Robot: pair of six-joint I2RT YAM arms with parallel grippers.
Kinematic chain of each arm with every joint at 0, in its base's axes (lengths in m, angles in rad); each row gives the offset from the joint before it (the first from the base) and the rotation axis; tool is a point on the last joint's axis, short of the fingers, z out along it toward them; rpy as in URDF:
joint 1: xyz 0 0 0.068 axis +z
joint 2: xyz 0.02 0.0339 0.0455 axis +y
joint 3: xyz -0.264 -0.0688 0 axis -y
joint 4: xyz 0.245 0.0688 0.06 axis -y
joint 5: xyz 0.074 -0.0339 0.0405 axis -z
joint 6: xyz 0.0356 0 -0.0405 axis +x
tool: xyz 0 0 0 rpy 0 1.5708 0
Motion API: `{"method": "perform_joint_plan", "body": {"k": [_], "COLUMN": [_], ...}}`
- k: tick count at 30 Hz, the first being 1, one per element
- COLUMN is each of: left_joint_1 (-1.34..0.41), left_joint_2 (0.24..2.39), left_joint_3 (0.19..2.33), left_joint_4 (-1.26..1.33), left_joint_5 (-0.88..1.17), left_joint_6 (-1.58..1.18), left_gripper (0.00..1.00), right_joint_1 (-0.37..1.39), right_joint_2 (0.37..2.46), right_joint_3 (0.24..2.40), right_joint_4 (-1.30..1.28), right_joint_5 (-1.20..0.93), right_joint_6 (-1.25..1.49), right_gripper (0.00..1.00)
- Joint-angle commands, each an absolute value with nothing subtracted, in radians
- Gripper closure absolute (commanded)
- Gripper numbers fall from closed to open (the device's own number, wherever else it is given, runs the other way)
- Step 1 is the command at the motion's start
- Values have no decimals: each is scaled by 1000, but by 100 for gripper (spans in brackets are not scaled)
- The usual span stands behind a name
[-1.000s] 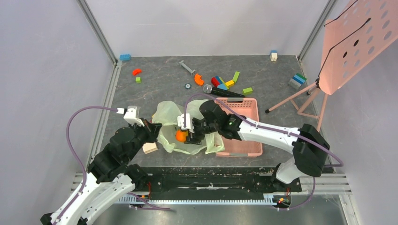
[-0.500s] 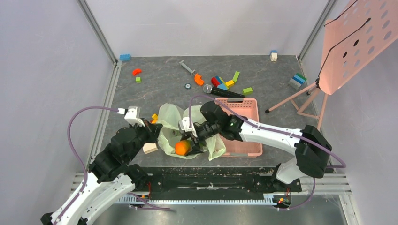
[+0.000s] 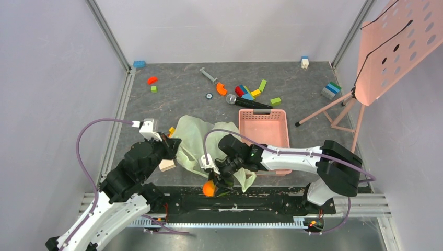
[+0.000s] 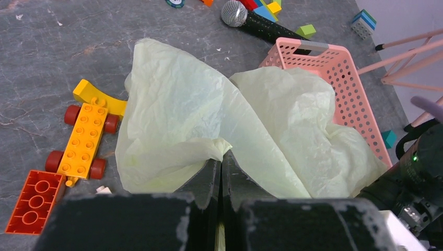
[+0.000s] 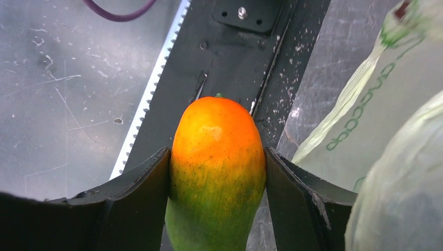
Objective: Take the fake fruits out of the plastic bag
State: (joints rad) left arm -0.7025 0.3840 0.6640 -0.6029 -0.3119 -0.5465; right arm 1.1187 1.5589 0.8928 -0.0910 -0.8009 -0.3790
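The pale green plastic bag (image 3: 196,141) lies crumpled on the dark table left of the pink basket; it fills the left wrist view (image 4: 219,115). My left gripper (image 3: 171,144) (image 4: 221,159) is shut on a fold of the bag's left edge. My right gripper (image 3: 213,183) (image 5: 217,172) is shut on the orange-red-green mango (image 3: 209,188) (image 5: 217,167) and holds it over the black rail at the table's near edge, outside the bag. A strip of the bag (image 5: 381,115) shows at the right of the right wrist view. The other fruits are hidden.
The pink basket (image 3: 282,117) (image 4: 360,99) stands right of the bag. A microphone (image 3: 248,102), coloured blocks (image 3: 249,91) and a yellow toy car (image 4: 86,133) lie around. A pink music stand (image 3: 392,47) stands at the far right.
My right gripper has drawn the mango out of the bag and toward the near edge, from inside the bag to over the black rail. The bag has flattened and shifted. The left gripper has kept its hold.
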Motion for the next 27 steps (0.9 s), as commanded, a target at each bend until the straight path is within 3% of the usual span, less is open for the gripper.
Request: {"method": "perform_joint_plan", "body": {"k": [1, 7, 18, 27], "left_joint_1": [-699, -699, -699, -699], "left_joint_2": [384, 378, 389, 396], "left_joint_3": [663, 665, 668, 669], "left_joint_4": [-571, -575, -567, -563], "left_joint_5": [-304, -301, -291, -285], "left_joint_6": [-572, -575, -573, -575], "left_gripper": [98, 98, 98, 98], "right_joint_1": [1140, 1151, 1279, 1486], "right_joint_2": [1557, 1542, 1445, 1404], "right_joint_3": [849, 766, 709, 837], "right_joint_4": [-36, 27, 24, -104], "right_joint_5": [-637, -386, -412, -196], "right_joint_6": [-320, -252, -200, -140], "right_gripper": [68, 70, 70, 73]}}
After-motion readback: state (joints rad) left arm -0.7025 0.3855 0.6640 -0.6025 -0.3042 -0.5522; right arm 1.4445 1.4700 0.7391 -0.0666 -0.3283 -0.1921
